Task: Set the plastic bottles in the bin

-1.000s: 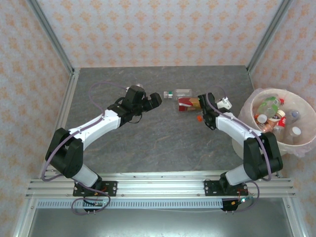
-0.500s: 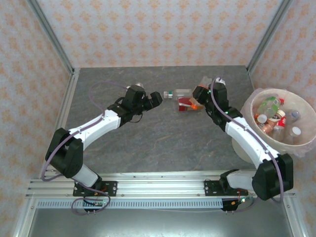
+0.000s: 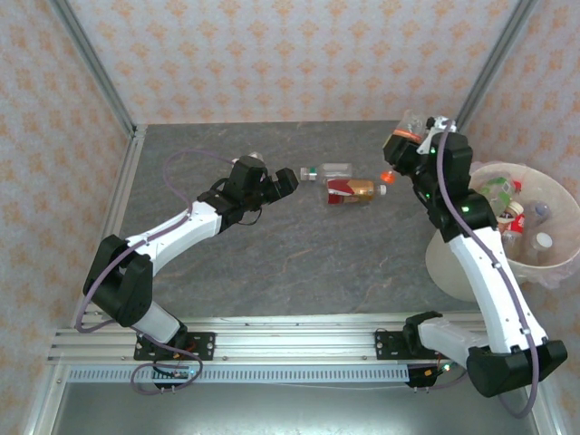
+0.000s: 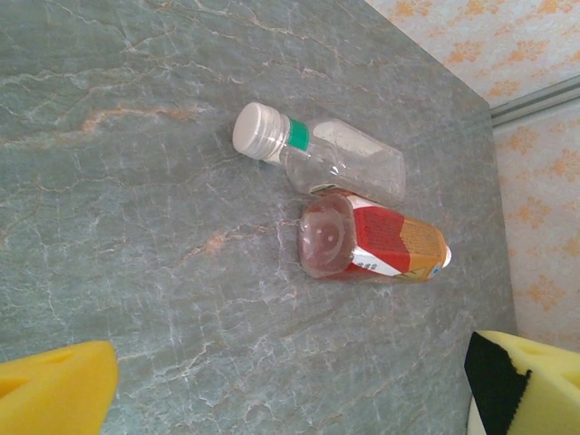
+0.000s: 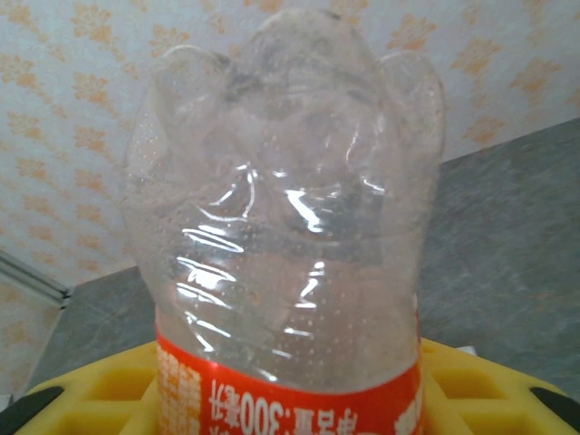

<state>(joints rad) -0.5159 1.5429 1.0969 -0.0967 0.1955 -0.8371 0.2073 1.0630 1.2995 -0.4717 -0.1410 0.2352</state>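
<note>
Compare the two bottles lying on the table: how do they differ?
The white-capped bottle is clear with a green neck band; the red-labelled bottle wears a red and orange wrap. The white-capped bottle's cap faces the left arm; the red-labelled bottle's base does. Both lie on their sides.

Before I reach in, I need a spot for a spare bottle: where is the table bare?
Bare: the near half of the table, up to the two lying bottles, and the far-left corner behind the left gripper. Crowded: around those bottles, and the bin.

A grey marbled tabletop [image 3: 299, 263] sits between orange-patterned walls [image 3: 290, 54], aluminium rail [image 3: 299, 340] along its near edge
</note>
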